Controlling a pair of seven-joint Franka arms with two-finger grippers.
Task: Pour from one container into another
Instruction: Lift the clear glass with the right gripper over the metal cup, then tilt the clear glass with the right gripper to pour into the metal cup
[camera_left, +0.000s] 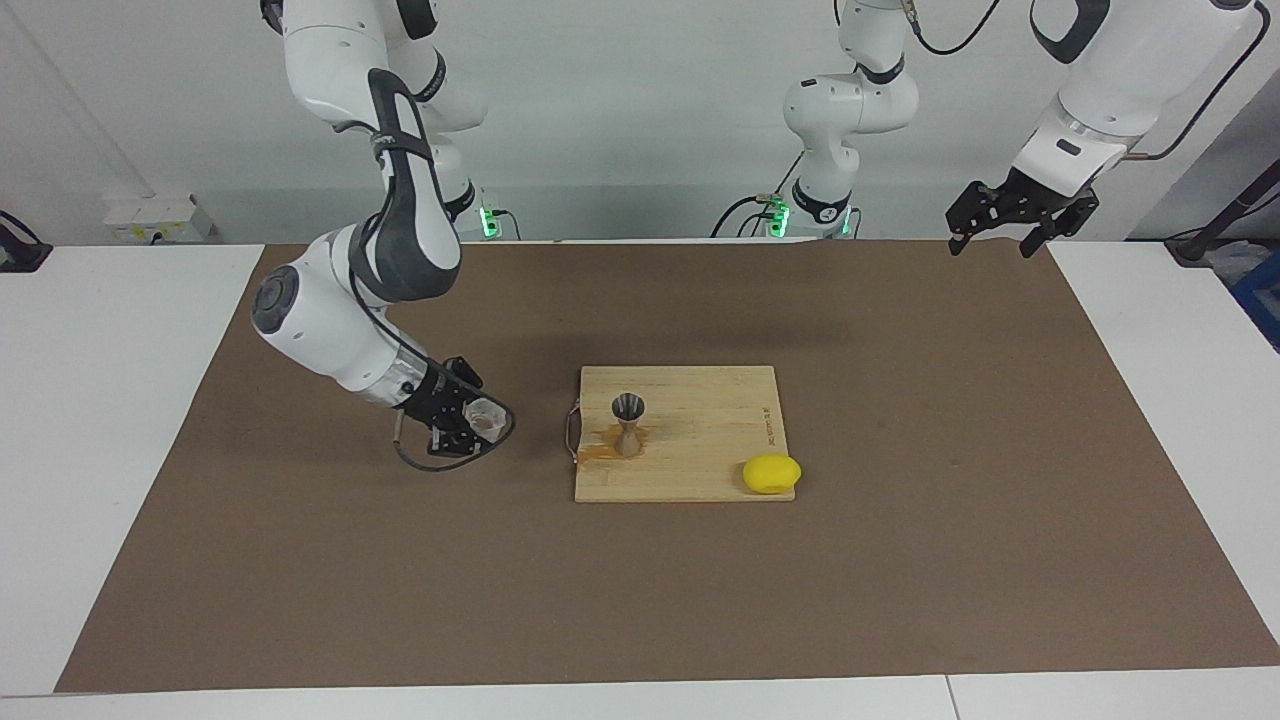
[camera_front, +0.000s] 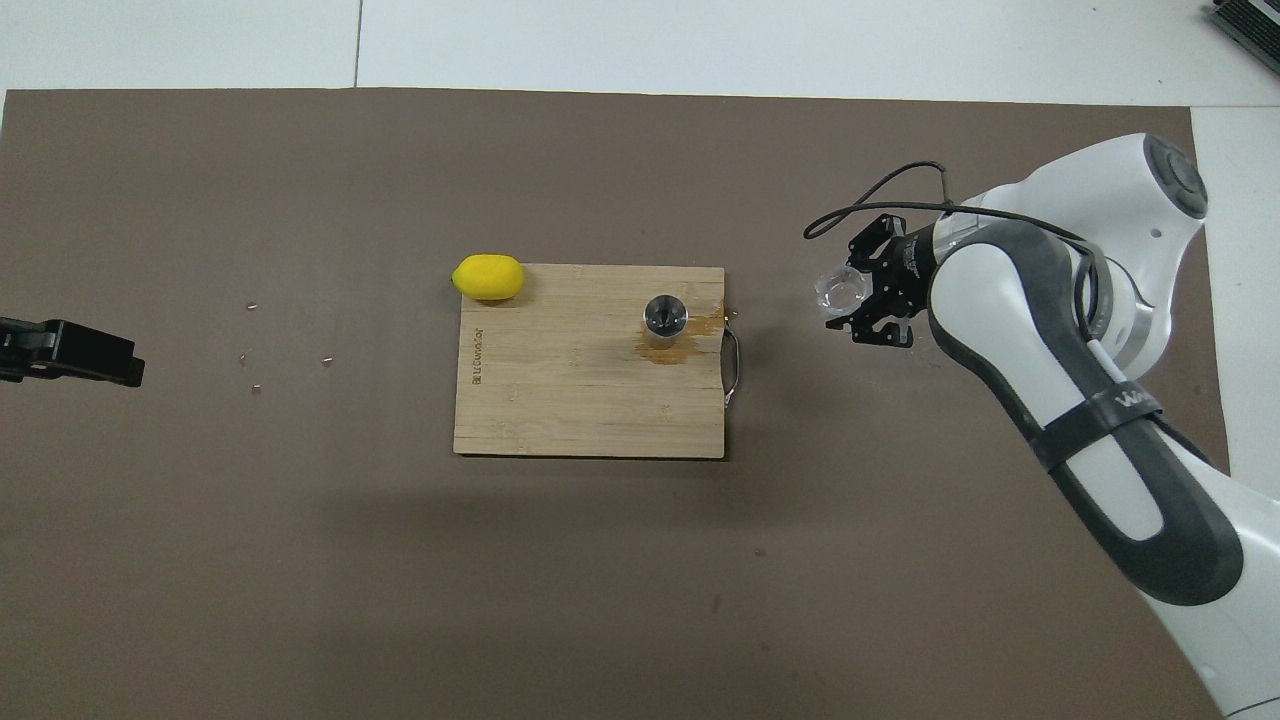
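Note:
The clear ribbed cup (camera_left: 487, 415) sits upright between the fingers of my right gripper (camera_left: 478, 418), low over the brown mat beside the board's handle end. It also shows in the overhead view (camera_front: 838, 290), with the right gripper (camera_front: 850, 290) shut on it. The silver jigger (camera_left: 628, 425) stands upright on the wooden board (camera_left: 700, 450), near the handle edge, about a hand's width from the cup. The jigger (camera_front: 665, 315) shows from above on the board (camera_front: 560, 400). My left gripper (camera_left: 990, 240) waits open, raised over the mat's edge at the left arm's end.
A yellow lemon (camera_left: 771, 473) lies on the board's corner farthest from the robots, toward the left arm's end. A brown wet stain (camera_left: 605, 445) surrounds the jigger's foot. A metal handle (camera_front: 733, 365) sticks out of the board toward the cup. Small crumbs (camera_front: 290, 360) lie on the mat.

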